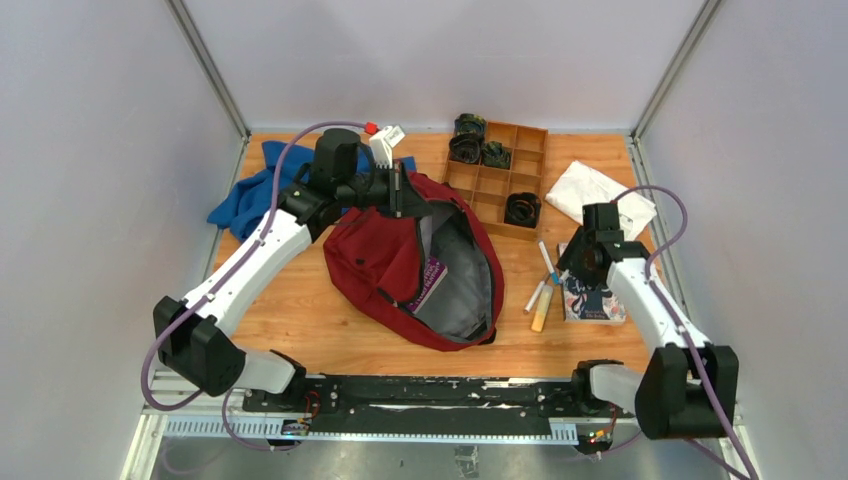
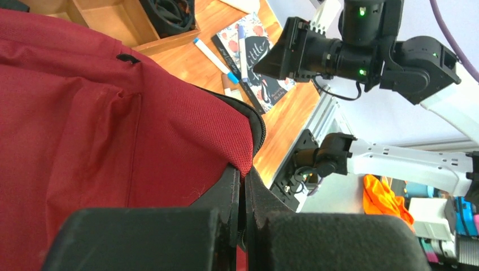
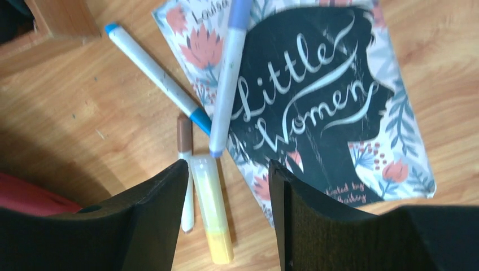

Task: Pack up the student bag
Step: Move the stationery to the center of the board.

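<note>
Rail: black, along the near edge of the table, both arm bases bolted on.
Bag: mid-table, a bit left of centre, lying flat. Dark red soft fabric, rounded, black zip round the edge. Main compartment unzipped and gaping toward the right, grey lining showing.
Inside bag: purple book poking out of the opening, resting on the lining.
Markers: loose bunch just right of the bag. Up close: yellow highlighter, thin brown-capped one beside it, white one with blue ends, lilac one lying partly on the cover of the book.
Book: "Little Women", flat on the table, right of the markers, floral cover with black silhouette.
Right gripper: wide apart, holding nothing, hanging over the markers and the book's edge.
Left gripper: pinched tight on the bag's rim at the far end of the opening, red fabric and zip edge between the fingers.
Tray: wooden, divided, just past the bag, black bits in a few compartments.
Blue cloth: bunched far left, behind the left arm.
White cloth: folded, far right, next to the tray.
</note>
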